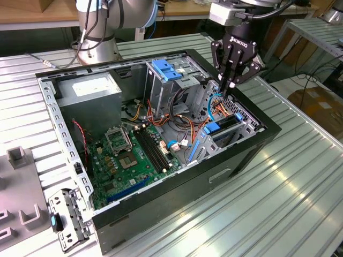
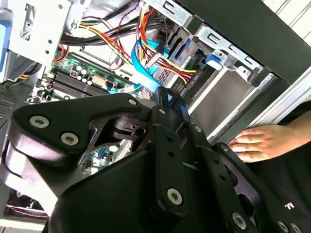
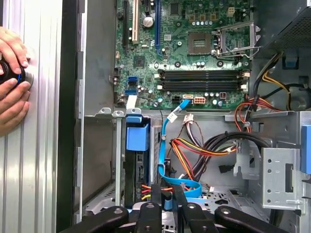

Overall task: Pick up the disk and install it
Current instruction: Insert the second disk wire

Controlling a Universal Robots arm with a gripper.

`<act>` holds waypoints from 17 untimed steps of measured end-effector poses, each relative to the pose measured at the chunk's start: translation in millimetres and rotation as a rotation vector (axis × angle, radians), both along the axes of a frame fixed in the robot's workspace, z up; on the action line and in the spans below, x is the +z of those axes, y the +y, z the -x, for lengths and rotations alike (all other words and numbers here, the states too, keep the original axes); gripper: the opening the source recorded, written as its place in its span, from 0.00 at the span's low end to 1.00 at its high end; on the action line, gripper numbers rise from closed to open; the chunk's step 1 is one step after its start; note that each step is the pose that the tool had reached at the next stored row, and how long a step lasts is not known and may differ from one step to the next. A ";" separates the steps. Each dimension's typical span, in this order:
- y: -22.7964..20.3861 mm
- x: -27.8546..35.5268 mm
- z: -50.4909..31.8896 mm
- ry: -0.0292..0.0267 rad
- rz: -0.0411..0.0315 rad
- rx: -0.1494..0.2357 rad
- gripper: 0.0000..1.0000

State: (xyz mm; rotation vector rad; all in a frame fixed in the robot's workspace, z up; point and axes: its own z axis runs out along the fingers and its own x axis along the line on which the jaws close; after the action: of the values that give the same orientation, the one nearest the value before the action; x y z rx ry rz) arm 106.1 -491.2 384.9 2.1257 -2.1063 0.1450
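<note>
The gripper [image 1: 230, 81] hangs fingers-down over the drive-bay end of the open computer case [image 1: 269, 130], which lies on its side on the ribbed tabletop [image 1: 278, 203]. Its fingers are drawn together; in both wrist views a sliver of blue shows between the tips, perhaps part of the blue cable [image 3: 163, 141] that loops up from the motherboard [image 1: 134, 155], though I cannot tell whether it is really pinched. The disk [image 1: 221, 128] is not in the gripper. It stands on edge in the drive bay at that same end, its blue carrier uppermost, and looks already dropped into its slot. In the exterior view it lies lower than the fingertips. In the first wrist view the disk [image 3: 137, 138] shows as a narrow strip, with the blue tab of the carrier at one end. Its long axis runs along the bay wall, back toward the gripper [image 3: 166, 191]. The fingertips sit just beside the strip's near end, on the side where the coloured wires bunch, rather than squarely over it. A person's hand [image 3: 12, 82] rests on the tabletop just outside the case wall, well apart from the gripper.
</note>
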 end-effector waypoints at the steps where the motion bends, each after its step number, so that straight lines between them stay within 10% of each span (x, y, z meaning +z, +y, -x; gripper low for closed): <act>1: 0.1 -2.8 0.0 0.0000 0.0047 0.000 0.24; 17: -2.3 -11.1 -2.3 -0.0006 0.0127 0.000 0.16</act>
State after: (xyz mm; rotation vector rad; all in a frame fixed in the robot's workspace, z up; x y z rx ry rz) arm 108.4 -493.5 373.8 2.1192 -2.0997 0.1586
